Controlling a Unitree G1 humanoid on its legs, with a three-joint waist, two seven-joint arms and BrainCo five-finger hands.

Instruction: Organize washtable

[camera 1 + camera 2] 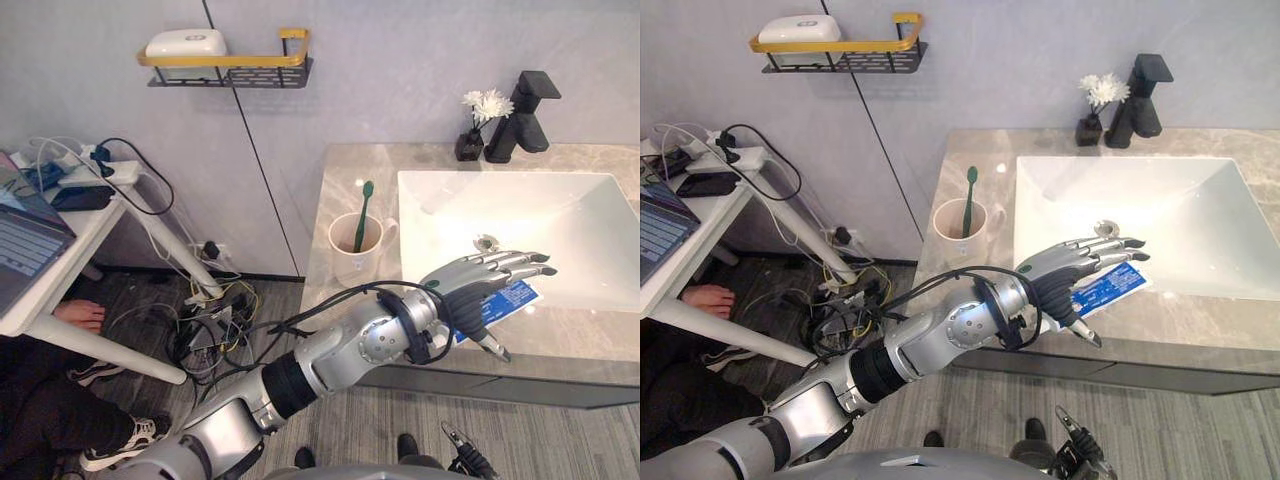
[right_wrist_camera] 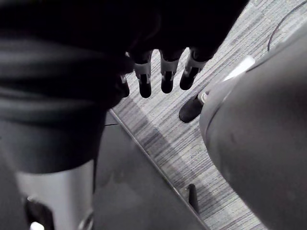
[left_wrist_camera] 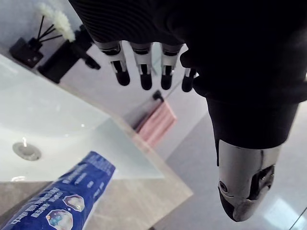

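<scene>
Centrally, we see L hand (image 1: 470,278) w/ fingers straight and thumb apart, held above toothpaste tube (image 1: 515,297), which lies flat on counter (image 1: 350,170) at basin's (image 1: 520,220) 7 o'clock rim. Mug (image 1: 350,255) w/ toothbrush (image 1: 362,215) stands at tube's 9 o'clock. R hand (image 2: 144,81) hangs relaxed, fingers uncurled, over floor (image 2: 163,129).

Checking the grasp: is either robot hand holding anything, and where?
Nothing held. The left robot hand hovers open above the blue toothpaste tube; the right robot hand is empty.

Left robot hand (image 1: 478,282) outstretched, fingers (image 1: 515,262) straight and level; right robot hand (image 2: 167,76) low, its fingers relaxed, downward.
</scene>
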